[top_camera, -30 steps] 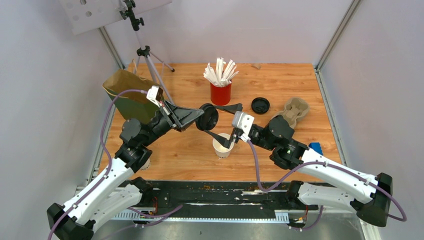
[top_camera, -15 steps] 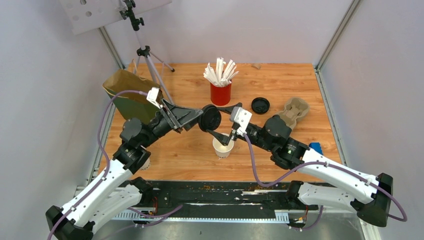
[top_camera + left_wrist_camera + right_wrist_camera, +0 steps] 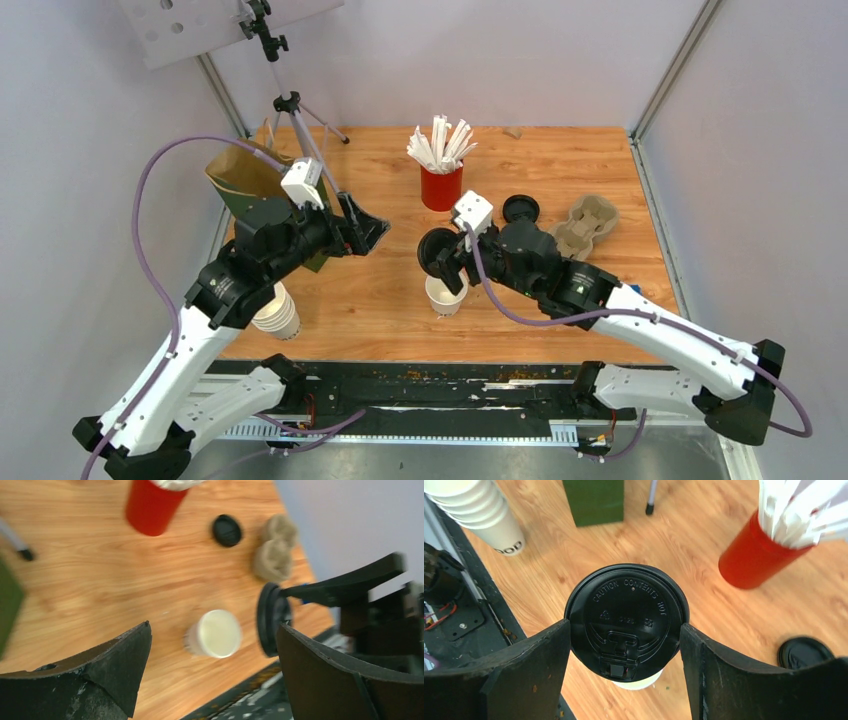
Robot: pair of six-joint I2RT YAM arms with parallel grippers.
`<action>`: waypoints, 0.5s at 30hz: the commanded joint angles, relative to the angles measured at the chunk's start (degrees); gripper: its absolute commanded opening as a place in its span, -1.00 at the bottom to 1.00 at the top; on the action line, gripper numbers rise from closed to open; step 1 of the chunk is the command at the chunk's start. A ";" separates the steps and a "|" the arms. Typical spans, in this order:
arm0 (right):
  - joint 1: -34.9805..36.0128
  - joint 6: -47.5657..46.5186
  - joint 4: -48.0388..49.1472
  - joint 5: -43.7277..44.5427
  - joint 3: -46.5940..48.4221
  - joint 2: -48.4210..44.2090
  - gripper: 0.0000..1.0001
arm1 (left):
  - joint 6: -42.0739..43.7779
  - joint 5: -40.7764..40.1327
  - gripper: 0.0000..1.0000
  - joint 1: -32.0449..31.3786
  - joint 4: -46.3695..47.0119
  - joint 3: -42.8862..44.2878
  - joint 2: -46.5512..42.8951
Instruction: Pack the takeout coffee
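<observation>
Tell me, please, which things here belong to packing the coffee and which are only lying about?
For the job: white cup, black lid in the right hand, green paper bag.
Lying about: red cup of sticks, second lid, cup carrier, stack of cups, tripod.

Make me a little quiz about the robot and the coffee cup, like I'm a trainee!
1. True or false: the black lid in the right gripper is sealed onto the white cup.
2. What fills the red cup? A) white sticks B) coffee beans C) spoons
3. How many black lids show in the overhead view?
Key: 1 false, the cup is open. 2 A. 3 two, one held and one spare lid.
</observation>
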 commanded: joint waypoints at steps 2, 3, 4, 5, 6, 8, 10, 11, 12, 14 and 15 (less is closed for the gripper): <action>0.26 8.87 -13.42 8.00 6.89 5.81 0.34 | 17.10 -11.09 1.00 0.25 -9.01 1.48 -5.52; 0.26 9.65 -14.49 8.26 7.52 7.25 0.34 | 18.11 -11.69 1.00 0.26 -8.72 1.10 -6.89; 0.21 10.45 -15.04 8.43 7.95 7.94 0.34 | 19.10 -12.18 1.00 0.23 -8.32 0.88 -8.04; 0.25 11.17 -15.71 8.52 8.25 8.91 0.34 | 20.06 -12.53 1.00 0.30 -8.02 0.32 -9.22; 0.26 11.96 -16.31 8.48 8.40 9.89 0.34 | 20.80 -12.82 1.00 0.29 -7.48 -0.36 -10.45; 0.26 13.04 -17.28 8.28 8.36 11.84 0.34 | 22.50 -13.16 1.00 0.23 -6.23 -2.83 -13.09; 0.26 13.72 -17.22 7.65 7.99 13.00 0.34 | 23.52 -13.86 1.00 0.27 -5.23 -5.05 -15.55; 0.26 13.83 -17.03 7.53 7.57 13.45 0.34 | 24.00 -14.16 1.00 0.23 -4.84 -6.12 -16.73; 0.26 13.98 -16.85 7.70 7.22 13.86 0.34 | 24.50 -14.46 1.00 0.22 -4.53 -6.96 -17.73; 0.28 14.17 -16.53 8.01 6.75 14.55 0.34 | 25.16 -14.75 1.00 0.22 -3.80 -8.45 -19.33; 0.25 14.19 -16.54 8.04 6.64 14.83 0.34 | 25.45 -14.71 1.00 0.24 -3.52 -9.05 -19.96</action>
